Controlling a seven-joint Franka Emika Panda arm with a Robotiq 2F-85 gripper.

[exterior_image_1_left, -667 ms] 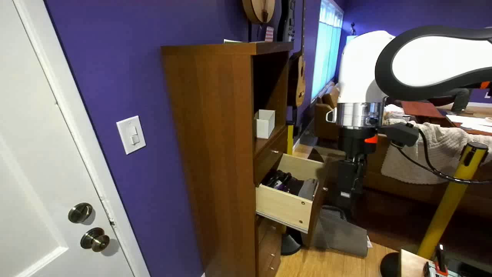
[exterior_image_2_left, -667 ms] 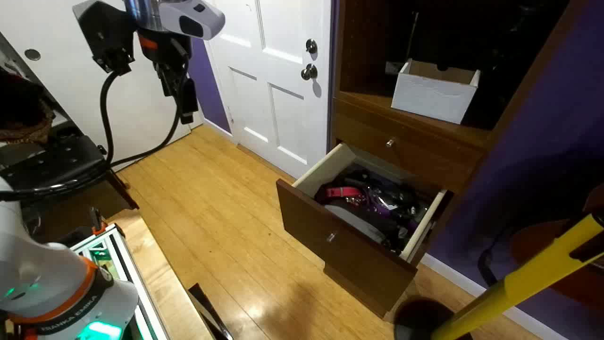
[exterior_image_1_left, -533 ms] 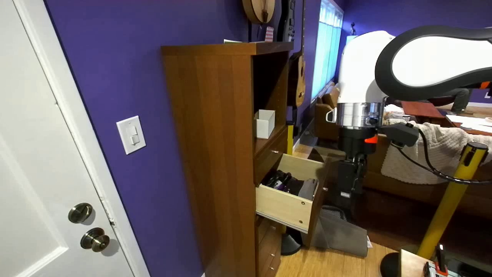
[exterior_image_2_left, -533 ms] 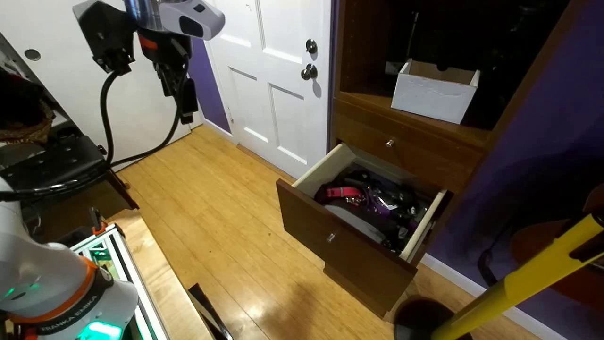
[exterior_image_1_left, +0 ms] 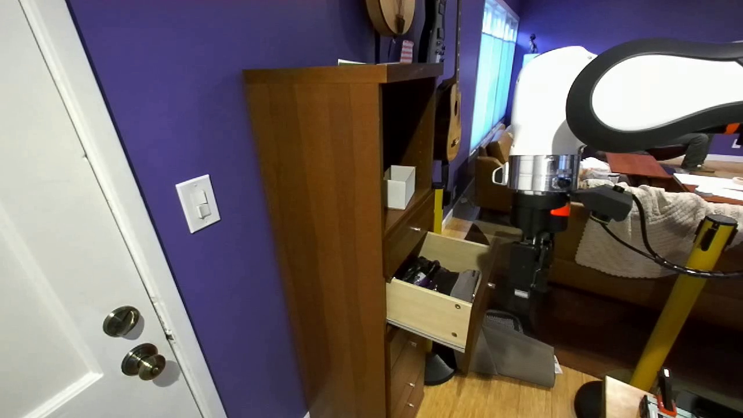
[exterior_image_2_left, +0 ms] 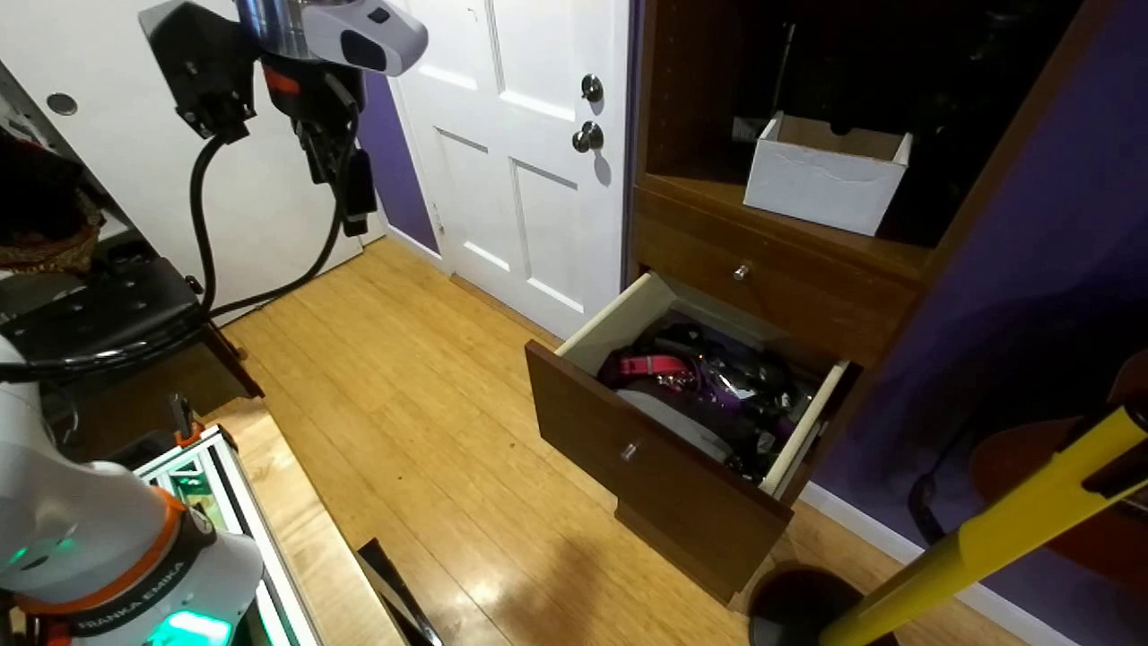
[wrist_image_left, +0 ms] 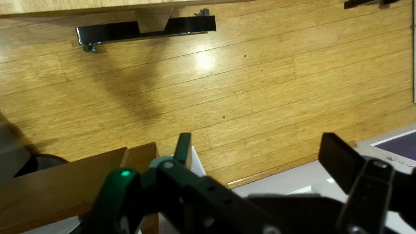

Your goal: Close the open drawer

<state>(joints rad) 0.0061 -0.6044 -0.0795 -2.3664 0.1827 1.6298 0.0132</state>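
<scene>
The open drawer is pulled out of a brown wooden cabinet. Its pale side panel [exterior_image_1_left: 432, 310] and dark brown front [exterior_image_2_left: 646, 475] show in the exterior views. A small clear knob [exterior_image_2_left: 630, 450] sits on the front. Dark items and a red strap [exterior_image_2_left: 653, 364] lie inside. In the wrist view the drawer front [wrist_image_left: 61, 182] shows at lower left, partly hidden by a finger. My gripper [wrist_image_left: 256, 139] is open and empty, with floor and the white door between its fingers. In both exterior views the gripper [exterior_image_1_left: 529, 281] [exterior_image_2_left: 345, 188] hangs pointing down, apart from the drawer, in front of it.
The cabinet [exterior_image_1_left: 325, 232] has a closed drawer [exterior_image_2_left: 771, 269] above the open one. A white box [exterior_image_2_left: 825, 175] stands on the shelf. A yellow post [exterior_image_2_left: 995, 538] stands beside the cabinet. The robot base sits on a wooden table [exterior_image_2_left: 296, 511]. A white door [exterior_image_2_left: 529, 152] is beside the cabinet.
</scene>
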